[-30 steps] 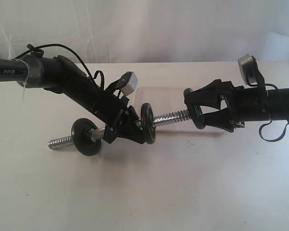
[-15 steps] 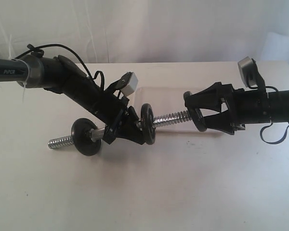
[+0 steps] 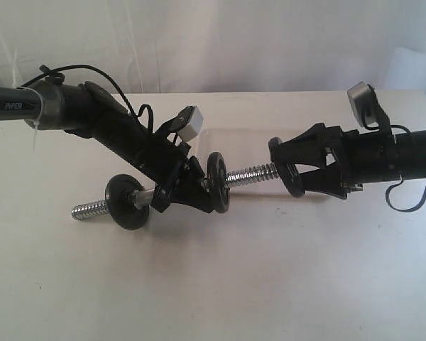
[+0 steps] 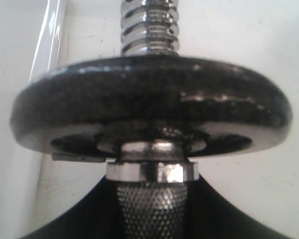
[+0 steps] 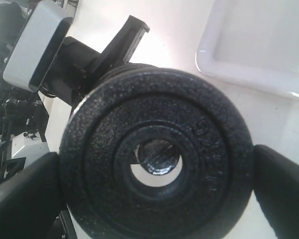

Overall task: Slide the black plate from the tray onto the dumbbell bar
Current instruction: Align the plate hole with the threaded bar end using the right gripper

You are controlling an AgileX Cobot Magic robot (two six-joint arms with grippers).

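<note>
The right claw (image 3: 287,165) had crept in over the last second, sinking a touch and closing on the free threaded end of the long chrome dumbbell bar (image 3: 252,173). Pinched edge to edge between its fingers stood the small round black cast-iron plate (image 3: 293,181), face-on to the bar. By now the plate met the bar's tip, where a second before it had hung slightly farther out and higher.

From the right wrist view, the bar's dark end face showed through the plate's centre hole. It sat off to one side, with a pale crescent of background left open. I judged the hole nearly lined up but not quite, and I could not tell whether the tip had entered it.

The left claw (image 3: 188,193) had not budged. It was clamped on the knurled grip, holding the bar tilted above the white tabletop (image 3: 270,284). One matching black disc (image 3: 219,181) sat on the bar just ahead of that claw, and a second black disc (image 3: 130,202) sat behind it.

The shallow white plastic tray (image 5: 239,72) lay beyond the right claw with no plate on the part I could see. Lifting the plate out was done, and a small centring nudge looked needed before pushing it along the threads.
</note>
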